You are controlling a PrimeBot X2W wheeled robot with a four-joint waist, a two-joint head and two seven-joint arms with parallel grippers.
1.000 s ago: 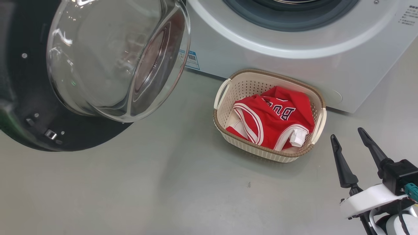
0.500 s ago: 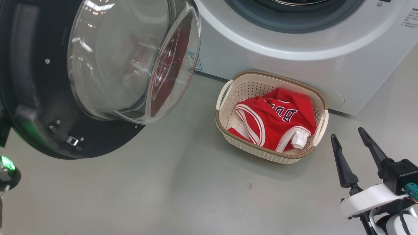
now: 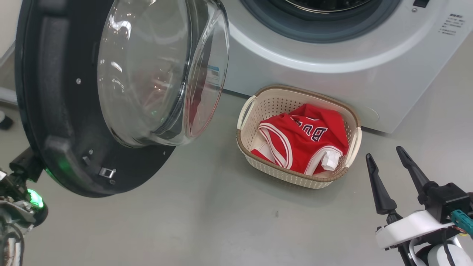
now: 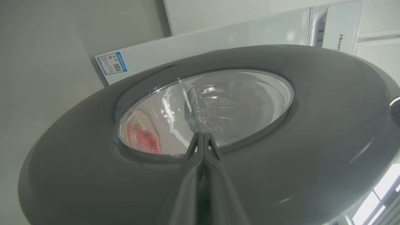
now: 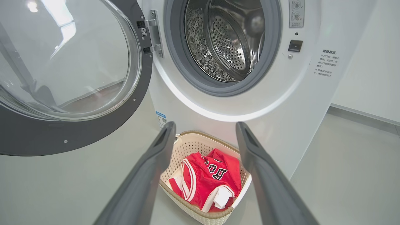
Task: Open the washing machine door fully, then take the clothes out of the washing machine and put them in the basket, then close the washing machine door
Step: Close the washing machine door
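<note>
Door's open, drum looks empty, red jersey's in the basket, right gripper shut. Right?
No: the right gripper is open, fingers spread wide, in the right wrist view. Door open, drum looking empty, jersey in the basket: all correct.

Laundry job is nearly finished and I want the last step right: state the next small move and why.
Probably push the washing machine door toward the washing machine with the shut left gripper, which faces the door's outer side. The clothes lie in the basket, the drum looks empty, and the door stands open. The open right gripper sits clear of its swing.
</note>
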